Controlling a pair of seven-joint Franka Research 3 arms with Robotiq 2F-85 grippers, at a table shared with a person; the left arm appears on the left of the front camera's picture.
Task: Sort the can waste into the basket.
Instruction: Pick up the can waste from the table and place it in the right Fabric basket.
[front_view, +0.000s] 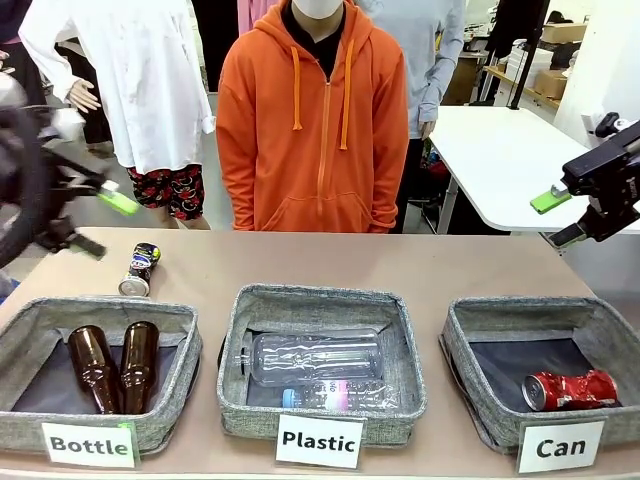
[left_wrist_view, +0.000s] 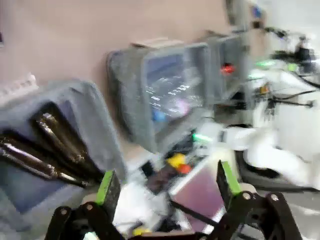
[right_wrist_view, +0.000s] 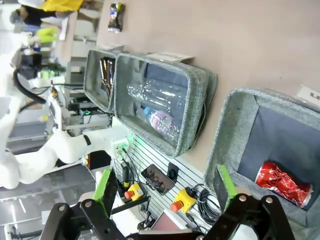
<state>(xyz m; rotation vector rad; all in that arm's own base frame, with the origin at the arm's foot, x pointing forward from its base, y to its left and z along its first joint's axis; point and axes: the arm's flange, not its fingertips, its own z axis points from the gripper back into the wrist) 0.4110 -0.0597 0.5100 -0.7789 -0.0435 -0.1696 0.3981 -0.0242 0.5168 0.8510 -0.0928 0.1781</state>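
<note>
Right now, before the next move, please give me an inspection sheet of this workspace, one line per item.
Surface: brown table, three grey baskets in a row along the near edge.
Job's things: crushed red can lies in the Can basket; black can lies on the table behind the Bottle basket.
Clutter: two brown bottles in the Bottle basket; clear plastic bottles in the Plastic basket.
Grippers: left claw open, empty, blurred; right claw open, empty, raised at the table's right side.
Cables: black cable below the table edge.
Surroundings: person in orange hoodie at the far side; white table behind.
</note>
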